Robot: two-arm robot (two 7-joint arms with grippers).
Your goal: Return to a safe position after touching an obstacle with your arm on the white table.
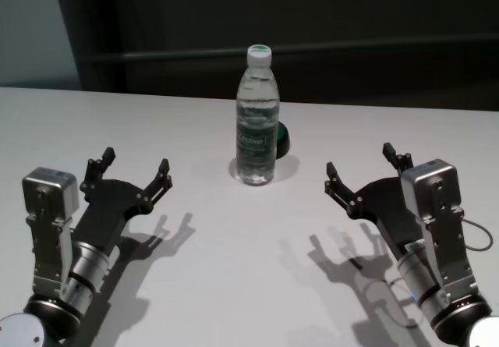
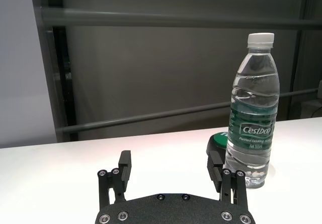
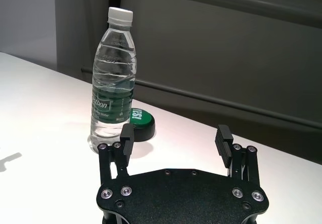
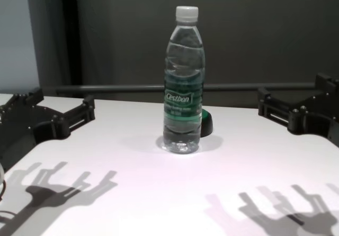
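Observation:
The obstacle, a tall clear water bottle (image 1: 257,121) with a white cap and a dark green "Cestbon" label, stands upright in the middle of the white table (image 1: 234,285). My left gripper (image 1: 136,162) hovers low over the table to the bottle's near left, open and empty, well apart from it. To the near right my right gripper (image 1: 359,160) is likewise open and empty, and also apart. In the left wrist view the bottle (image 2: 251,118) is beyond one finger of the left gripper (image 2: 169,158). In the right wrist view the bottle (image 3: 111,83) is beyond the right gripper (image 3: 175,131).
A low dark green round object (image 1: 281,138) sits on the table right behind the bottle, also seen as a green disc (image 3: 143,119) in the right wrist view. A dark wall with horizontal rails runs behind the table's far edge.

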